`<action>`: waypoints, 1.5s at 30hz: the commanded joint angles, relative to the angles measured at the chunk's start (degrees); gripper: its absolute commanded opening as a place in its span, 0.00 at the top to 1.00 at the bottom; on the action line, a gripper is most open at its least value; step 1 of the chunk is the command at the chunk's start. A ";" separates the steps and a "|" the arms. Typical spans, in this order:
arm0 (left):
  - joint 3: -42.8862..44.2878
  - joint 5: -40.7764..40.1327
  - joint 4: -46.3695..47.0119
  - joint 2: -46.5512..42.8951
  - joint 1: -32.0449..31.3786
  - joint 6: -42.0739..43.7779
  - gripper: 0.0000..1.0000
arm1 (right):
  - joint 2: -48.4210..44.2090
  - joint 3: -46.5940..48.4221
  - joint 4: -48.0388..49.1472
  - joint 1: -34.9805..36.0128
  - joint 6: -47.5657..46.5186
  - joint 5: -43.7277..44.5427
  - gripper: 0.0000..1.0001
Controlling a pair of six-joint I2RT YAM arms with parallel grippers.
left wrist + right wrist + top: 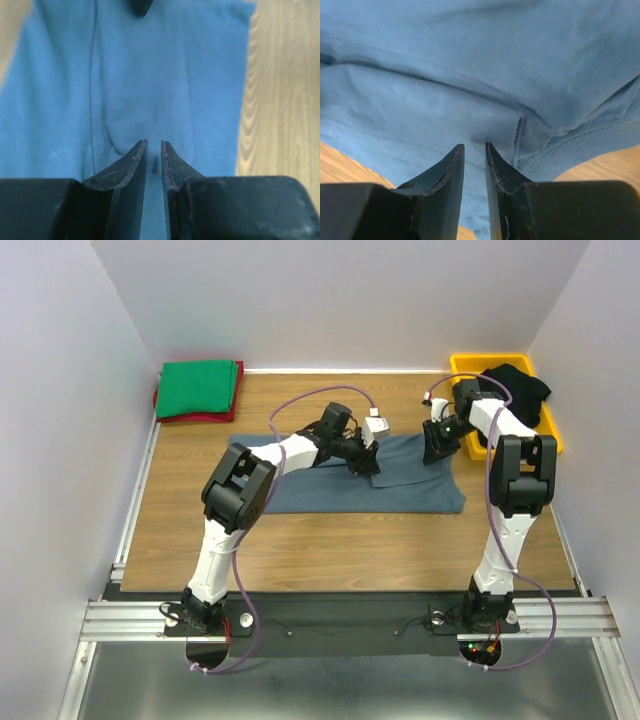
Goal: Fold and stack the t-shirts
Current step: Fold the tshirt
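A slate blue-grey t-shirt lies flat across the middle of the table, with a fold over its right part. My left gripper is over the shirt near its middle. Its fingers stand a narrow slit apart, and cloth creases toward their tips. My right gripper is at the shirt's far right end by the ribbed collar. Its fingers are also nearly closed on the cloth. A folded green shirt lies on a red one. A black shirt lies in the bin.
A yellow plastic bin stands at the back right, beside my right arm. The green and red stack is in the back left corner. White walls close in the table on three sides. Bare wood shows in front of the shirt.
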 commanded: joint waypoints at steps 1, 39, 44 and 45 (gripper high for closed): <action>0.60 -2.06 0.42 1.21 0.41 -2.46 0.72 | 0.25 -0.56 2.92 0.23 0.54 2.81 0.71; -12.83 -30.63 -20.69 -12.67 27.57 35.85 0.64 | 7.65 31.35 17.16 9.54 6.43 19.70 0.58; -20.74 -35.29 -19.97 -13.54 27.57 39.01 0.67 | -0.35 20.90 16.99 9.63 6.96 19.17 0.57; -21.70 -35.47 -20.32 -14.07 27.57 39.19 0.67 | -1.41 19.05 16.90 9.63 7.22 19.26 0.57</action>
